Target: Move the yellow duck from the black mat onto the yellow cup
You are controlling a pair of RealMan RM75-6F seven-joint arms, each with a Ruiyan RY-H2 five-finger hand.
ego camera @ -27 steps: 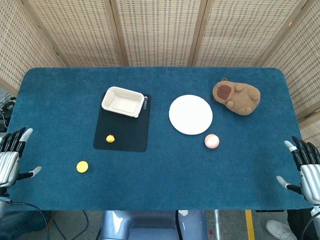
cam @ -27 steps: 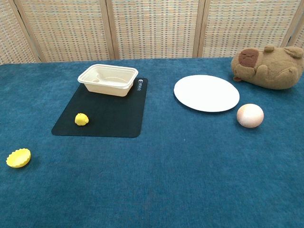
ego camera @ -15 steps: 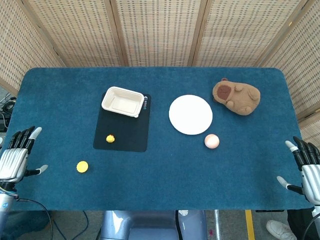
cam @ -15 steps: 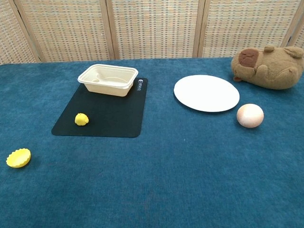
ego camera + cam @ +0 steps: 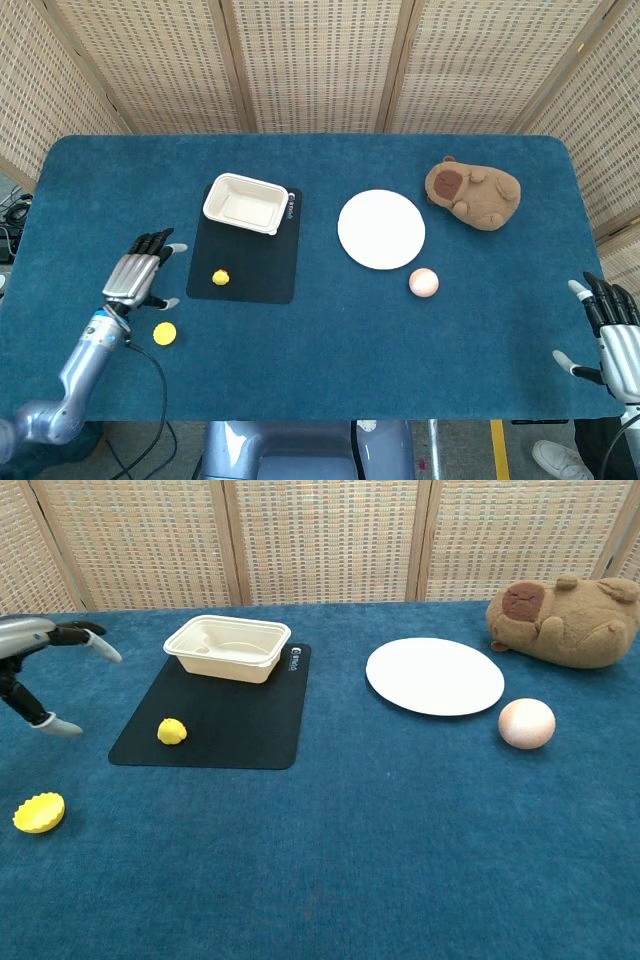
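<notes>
From the head view, the left hand hovers with fingers spread, holding nothing, just left of the black mat. The yellow duck sits on the mat's near left part, and the yellow cup lies off the mat, near and left of it. The right hand waits at the table's right edge, fingers apart and empty.

From the chest view, the left hand is above and left of the duck. A good grasp would probably come down from above, pinching the small duck lightly, well clear of the food tray.

Yellow duck on black mat; yellow cup apart.
</notes>
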